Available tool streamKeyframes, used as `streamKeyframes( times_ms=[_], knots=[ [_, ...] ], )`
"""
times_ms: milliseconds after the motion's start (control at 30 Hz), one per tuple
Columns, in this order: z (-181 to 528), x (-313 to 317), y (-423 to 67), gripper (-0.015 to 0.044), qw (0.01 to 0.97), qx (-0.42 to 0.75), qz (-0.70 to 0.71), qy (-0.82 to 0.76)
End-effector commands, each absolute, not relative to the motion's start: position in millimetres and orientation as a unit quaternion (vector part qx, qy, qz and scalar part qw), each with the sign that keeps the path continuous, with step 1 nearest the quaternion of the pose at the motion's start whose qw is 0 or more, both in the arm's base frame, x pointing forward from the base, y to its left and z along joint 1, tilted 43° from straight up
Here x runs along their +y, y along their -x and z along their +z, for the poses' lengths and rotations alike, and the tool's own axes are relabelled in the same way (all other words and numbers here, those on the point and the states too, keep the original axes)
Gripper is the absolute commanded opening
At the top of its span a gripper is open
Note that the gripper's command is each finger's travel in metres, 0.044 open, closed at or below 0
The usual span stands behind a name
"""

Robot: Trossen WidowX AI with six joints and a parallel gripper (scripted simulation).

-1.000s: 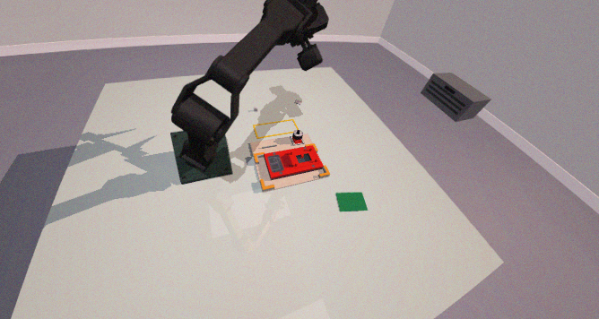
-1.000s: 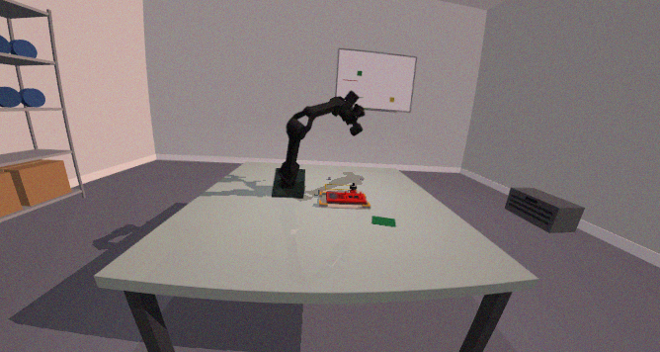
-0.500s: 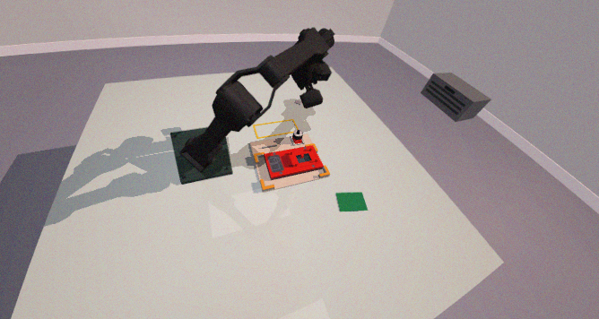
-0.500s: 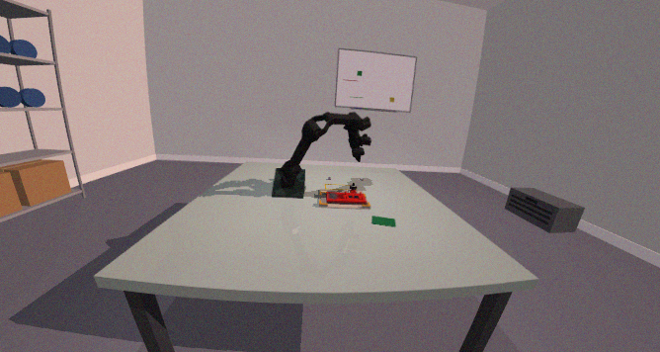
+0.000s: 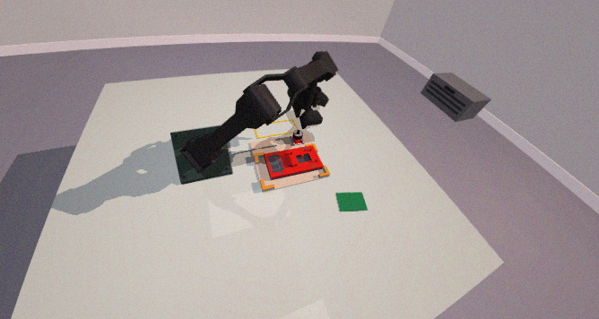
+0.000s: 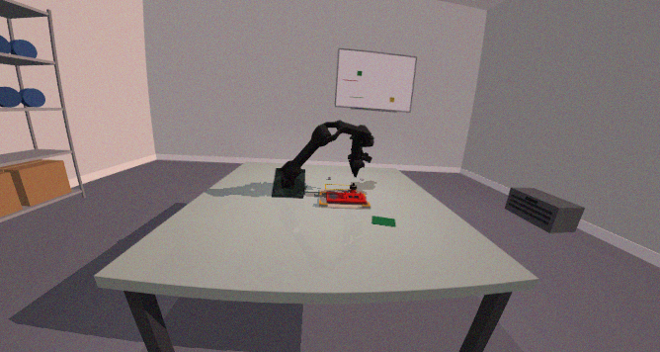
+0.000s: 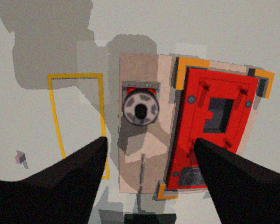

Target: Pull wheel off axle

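Note:
A small dark wheel with a grey hub (image 5: 298,141) (image 6: 353,184) (image 7: 140,107) sits on the upright axle, on a tan baseplate (image 5: 287,182) (image 7: 145,163) beside a red fixture (image 5: 293,161) (image 6: 346,197) (image 7: 217,123). My gripper (image 5: 310,118) (image 6: 355,169) (image 7: 152,143) is open and empty. It hangs a short way above the wheel, pointing down, and touches nothing. A yellow outlined rectangle (image 5: 280,122) (image 7: 52,116) is marked on the table just beyond the baseplate, next to the wheel.
A flat green patch (image 5: 351,202) (image 6: 383,220) lies on the table in front of the baseplate, to the right. The arm's dark base mat (image 5: 206,172) (image 6: 288,190) lies left of the baseplate. A tiny speck (image 7: 19,157) lies beyond the yellow outline.

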State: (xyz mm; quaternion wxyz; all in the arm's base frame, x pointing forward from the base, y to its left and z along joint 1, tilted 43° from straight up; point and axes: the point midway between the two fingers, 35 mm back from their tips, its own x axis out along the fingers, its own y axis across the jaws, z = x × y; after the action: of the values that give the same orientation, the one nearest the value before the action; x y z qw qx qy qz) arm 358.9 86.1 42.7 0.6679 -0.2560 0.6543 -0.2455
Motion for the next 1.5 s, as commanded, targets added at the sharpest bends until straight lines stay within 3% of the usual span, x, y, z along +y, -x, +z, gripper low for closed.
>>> streamKeyframes(
  times_ms=[0, 767, 900, 1167, 1333, 1467],
  knots=[
    [39.5, 91.2, -360.7, 0.0300, 0.668, 0.652, -0.247, 0.260],
    [-16.6, 41.9, -363.5, 0.0300, 0.668, 0.652, -0.248, 0.260],
    [-13.6, 44.0, -363.4, 0.0195, 0.667, 0.654, -0.249, 0.257],
    [-13.6, 44.0, -363.4, 0.0142, 0.667, 0.654, -0.249, 0.257],
    [-13.0, 44.6, -363.4, 0.0010, 0.667, 0.654, -0.249, 0.257],
    [-12.1, 45.5, -363.5, 0.0000, 0.667, 0.654, -0.249, 0.257]
  ],
)
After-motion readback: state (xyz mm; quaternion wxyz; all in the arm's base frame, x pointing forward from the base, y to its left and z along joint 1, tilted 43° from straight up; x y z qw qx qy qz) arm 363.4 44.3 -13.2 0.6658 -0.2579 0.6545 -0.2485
